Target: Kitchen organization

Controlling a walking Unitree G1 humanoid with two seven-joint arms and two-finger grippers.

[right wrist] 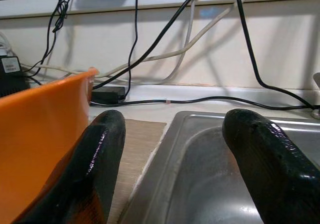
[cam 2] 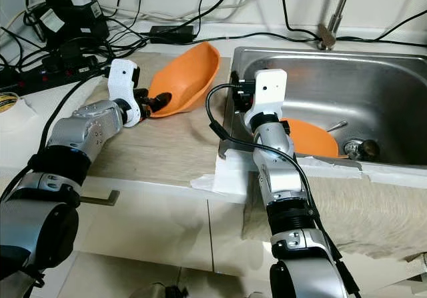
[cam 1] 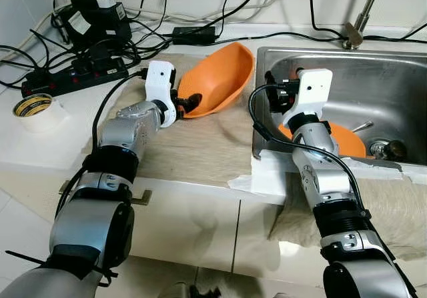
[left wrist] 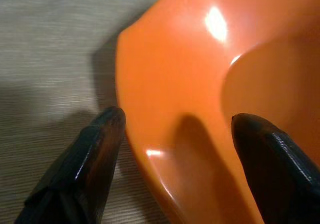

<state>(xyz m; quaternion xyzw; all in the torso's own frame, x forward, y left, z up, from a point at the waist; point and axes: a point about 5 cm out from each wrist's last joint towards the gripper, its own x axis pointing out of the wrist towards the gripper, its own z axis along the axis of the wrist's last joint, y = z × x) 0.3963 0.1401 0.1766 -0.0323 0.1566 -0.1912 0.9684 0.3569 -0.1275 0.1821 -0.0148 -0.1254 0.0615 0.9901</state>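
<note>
Bowl (cam 1: 220,78): orange, tilted on its side on the mat (cam 1: 200,145), just left of the sink (cam 1: 373,78); its hollow faces up and toward the robot, and its far rim is raised.
Left pincer (cam 1: 189,105): at the near rim of the bowl. In the left wrist view the two black fingers (left wrist: 82,169) are spread wide, one outside the rim over the mat, the other inside the hollow. Whether the fingers touch the rim cannot be told.
Right pincer (right wrist: 175,164): raised at the left edge of the sink, pointed toward the back wall. The fingers (right wrist: 270,169) stand wide apart and hold nothing. In the right wrist view, one finger lies in front of the bowl's wall, the other over the basin.
Plate (cam 1: 347,138): orange, lying in the sink basin behind the right arm; a metal utensil (cam 1: 361,127) rests on its far edge.
Drain (cam 1: 390,150): at the sink bottom, right of the plate.
Faucet (cam 1: 357,25): base stands on the counter (cam 1: 40,151) behind the sink.
Power strip (cam 1: 73,75): black, on the counter to the far left, with many cables running along the wall.
Tape roll (cam 1: 35,108): on the counter, left of the mat, well apart from the bowl.
</note>
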